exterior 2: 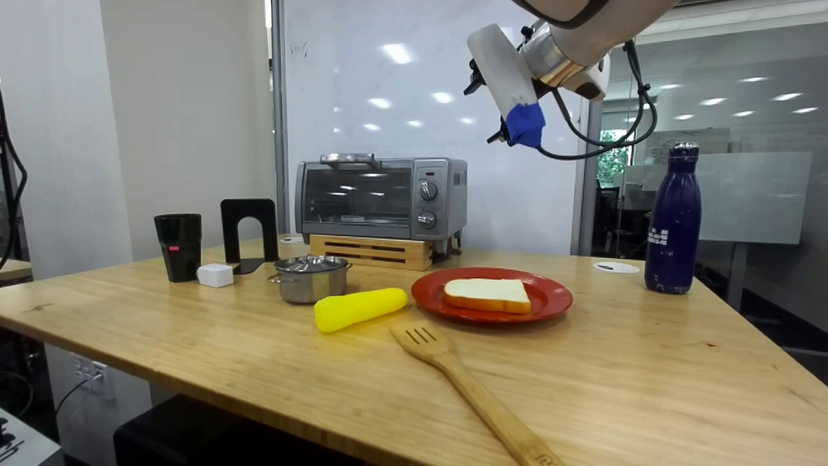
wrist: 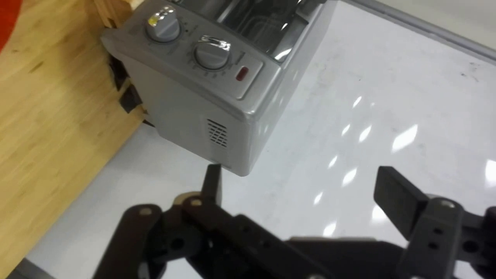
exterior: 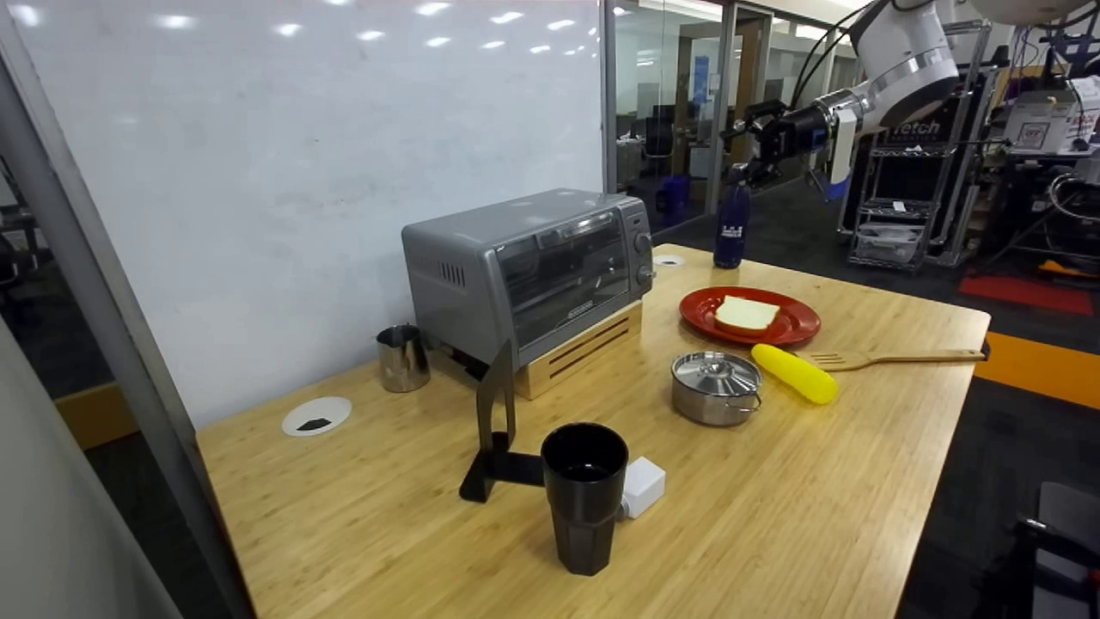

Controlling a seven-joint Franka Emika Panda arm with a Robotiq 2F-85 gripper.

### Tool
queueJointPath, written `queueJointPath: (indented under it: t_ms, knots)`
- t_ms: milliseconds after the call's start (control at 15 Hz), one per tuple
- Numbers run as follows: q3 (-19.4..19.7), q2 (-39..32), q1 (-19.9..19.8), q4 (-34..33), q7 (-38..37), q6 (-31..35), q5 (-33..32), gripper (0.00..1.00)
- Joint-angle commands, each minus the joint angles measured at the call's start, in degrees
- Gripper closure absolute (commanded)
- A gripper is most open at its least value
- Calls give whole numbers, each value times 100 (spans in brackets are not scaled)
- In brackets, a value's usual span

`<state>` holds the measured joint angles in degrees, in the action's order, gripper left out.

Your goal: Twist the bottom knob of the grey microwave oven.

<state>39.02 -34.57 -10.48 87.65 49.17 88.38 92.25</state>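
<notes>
Silver-grey metal, smooth and boxy, makes the toaster oven (exterior 2: 378,197), near the middle of the frame in both exterior views; it has a dark glass door (exterior 2: 356,194), and a slotted pale-wood box (exterior 2: 372,252) lies just below its front on the grained wooden table (exterior 2: 621,375); in the wrist view the oven reaches from the upper left towards the centre, its round bottom knob (wrist: 163,27) and upper knob (wrist: 212,53) both ridged; below, the black gripper (wrist: 304,186) has its blocky fingers (wrist: 212,184) wide apart, one at lower centre, one at lower right; right of centre in an exterior view, one glossy red plate (exterior 2: 553,296) carries one crusted bread slice (exterior 2: 488,290), with one smooth, tapering yellow piece (exterior 2: 361,308) and one shiny lidded metal pot (exterior 2: 314,285) to its left; the label (exterior 2: 361,219) on the oven door is too small to read, as is the white print (exterior 2: 658,237) on one deep-blue bottle (exterior 2: 676,213) at right; "etch" can be read in lettering (exterior: 916,128) at upper right in an exterior view; knobs count two, white discs (exterior: 314,411) two, and there is one each of slotted wooden spatula (exterior 2: 475,393), faceted black tumbler (exterior 2: 181,249), white block (exterior 2: 215,275), arched black stand (exterior 2: 248,207) and metal cup (exterior: 403,359).
</notes>
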Motion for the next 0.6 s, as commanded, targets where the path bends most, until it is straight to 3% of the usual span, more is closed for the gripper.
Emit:
queueJointPath:
  t_ms: [0, 200, 533]
  knots:
    - [-1176, -360, -967, -1042, -248, -406, -296, 0]
    - [-1869, -535, -1376, -1290, -345, -523, -551, 0]
    - [-2340, -876, -1565, -1348, -351, -645, -1041, 0]
